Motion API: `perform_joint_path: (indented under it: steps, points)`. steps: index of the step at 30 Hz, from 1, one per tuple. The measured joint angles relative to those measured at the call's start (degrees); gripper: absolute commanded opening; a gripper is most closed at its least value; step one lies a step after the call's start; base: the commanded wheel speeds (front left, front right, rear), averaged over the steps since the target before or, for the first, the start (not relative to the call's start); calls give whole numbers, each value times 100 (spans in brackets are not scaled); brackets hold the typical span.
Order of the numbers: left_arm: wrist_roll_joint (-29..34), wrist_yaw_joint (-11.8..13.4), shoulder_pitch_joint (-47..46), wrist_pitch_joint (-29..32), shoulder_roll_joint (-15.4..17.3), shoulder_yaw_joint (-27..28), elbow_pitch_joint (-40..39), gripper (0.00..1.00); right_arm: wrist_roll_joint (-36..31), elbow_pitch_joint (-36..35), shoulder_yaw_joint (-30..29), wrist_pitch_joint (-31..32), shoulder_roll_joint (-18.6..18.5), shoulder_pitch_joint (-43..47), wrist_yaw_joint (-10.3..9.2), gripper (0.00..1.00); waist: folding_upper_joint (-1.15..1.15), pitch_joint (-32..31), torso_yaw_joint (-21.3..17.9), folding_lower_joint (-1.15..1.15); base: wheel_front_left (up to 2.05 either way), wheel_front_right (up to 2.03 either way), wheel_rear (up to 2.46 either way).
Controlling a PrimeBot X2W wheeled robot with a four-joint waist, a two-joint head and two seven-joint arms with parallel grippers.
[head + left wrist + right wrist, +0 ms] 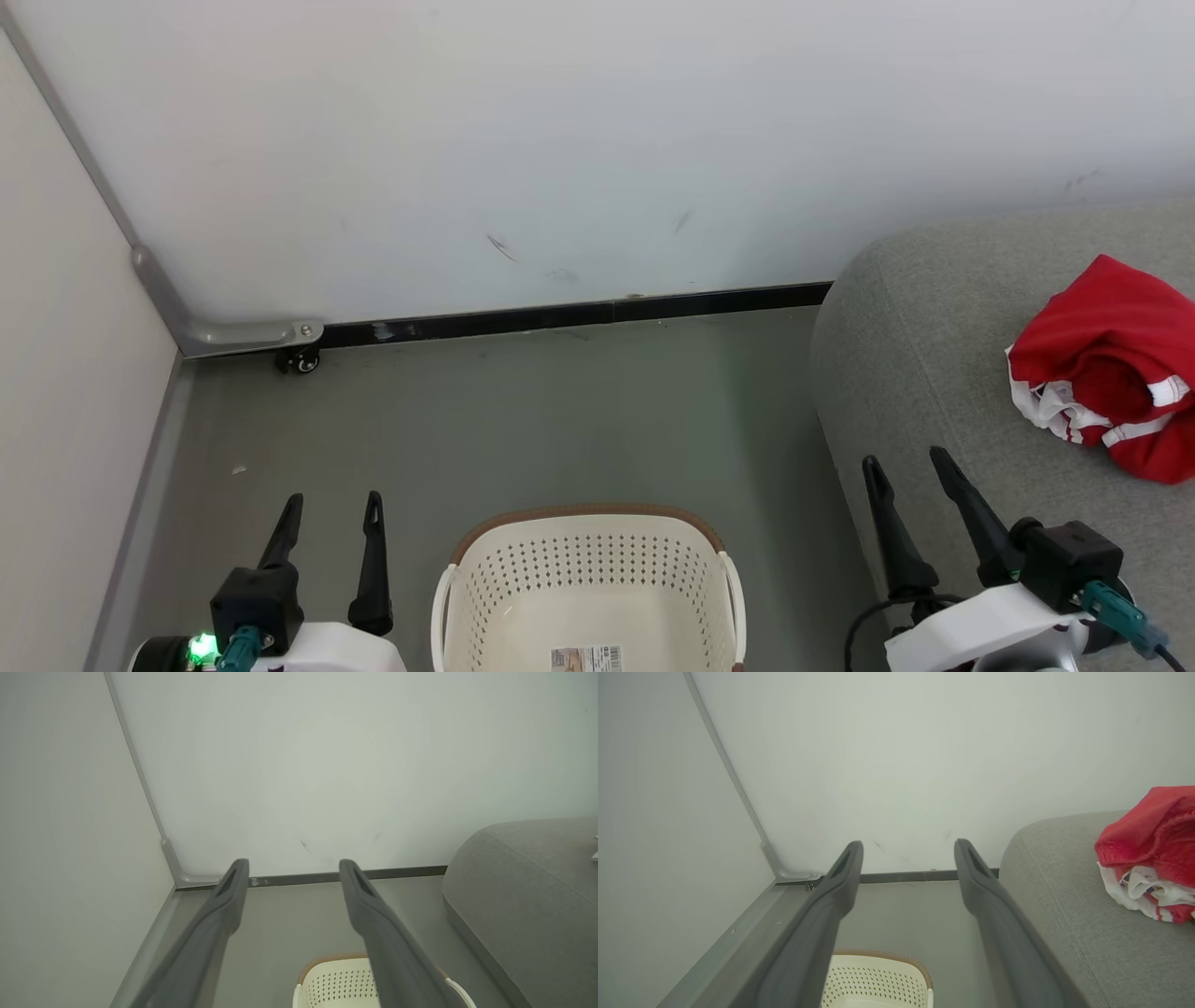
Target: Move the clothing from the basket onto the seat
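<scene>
A crumpled heap of red clothing (1111,369) with white trim lies on the light grey seat (920,373) at the right; the right wrist view has the clothing (1150,835) on the seat (1064,896) too. The cream basket (588,583) with a brown rim stands on the floor at bottom centre, and only a barcode label shows on its bottom. My left gripper (329,509) is open to the left of the basket, holding nothing. My right gripper (906,467) is open over the seat's near edge, left of the clothing and apart from it.
A white wall with a black skirting strip (579,313) closes off the back. A pale panel (65,373) on a small caster (301,360) stands along the left. Grey floor (523,420) lies between wall, basket and seat.
</scene>
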Motion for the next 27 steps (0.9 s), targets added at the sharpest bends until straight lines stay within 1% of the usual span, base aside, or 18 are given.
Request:
perform_joint_path:
  steps: [16,21,22,27]
  points:
    - [23,1,-47,1,-4,-83,91,100,10,-172,-70,26,7,47,0,100,0,2,1,0,0,0,0]
    - [49,40,-48,9,-5,-71,169,100,10,-192,-77,27,9,120,0,100,0,-1,17,0,0,0,0]
    - [49,37,-41,10,-11,-69,188,0,10,-181,-74,26,10,123,-1,0,0,-3,20,0,0,0,0]
    - [38,30,227,12,-141,-143,447,0,12,109,-54,26,34,333,-8,0,0,-2,20,0,0,0,0]
